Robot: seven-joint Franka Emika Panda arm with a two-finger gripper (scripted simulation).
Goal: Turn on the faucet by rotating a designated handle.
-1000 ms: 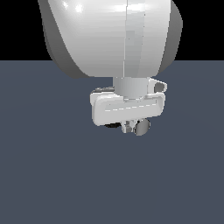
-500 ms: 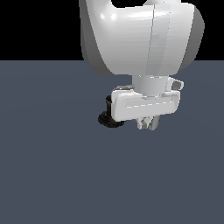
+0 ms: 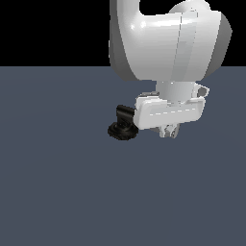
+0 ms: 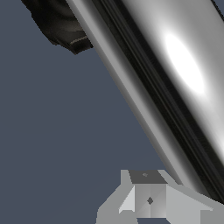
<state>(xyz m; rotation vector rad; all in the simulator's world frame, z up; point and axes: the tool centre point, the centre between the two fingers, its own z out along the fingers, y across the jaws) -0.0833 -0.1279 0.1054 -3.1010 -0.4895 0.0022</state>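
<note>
The faucet shows in the exterior view as a round black base with a short black elbow post. The handle is hidden behind my white hand there. In the wrist view the handle is a glossy silver bar crossing the frame diagonally, very close to the camera, and the black base sits at its far end. My gripper hangs just to the exterior view's right of the base, its fingers close together with nothing between them. One fingertip lies right beside the bar.
The big white arm fills the upper right of the exterior view and hides what lies behind it. A plain dark grey floor spreads all around the faucet.
The arm and hand have moved steadily to the exterior view's right. The black base and elbow, earlier hidden under the hand, now show at its left. The silver end seen earlier is covered.
</note>
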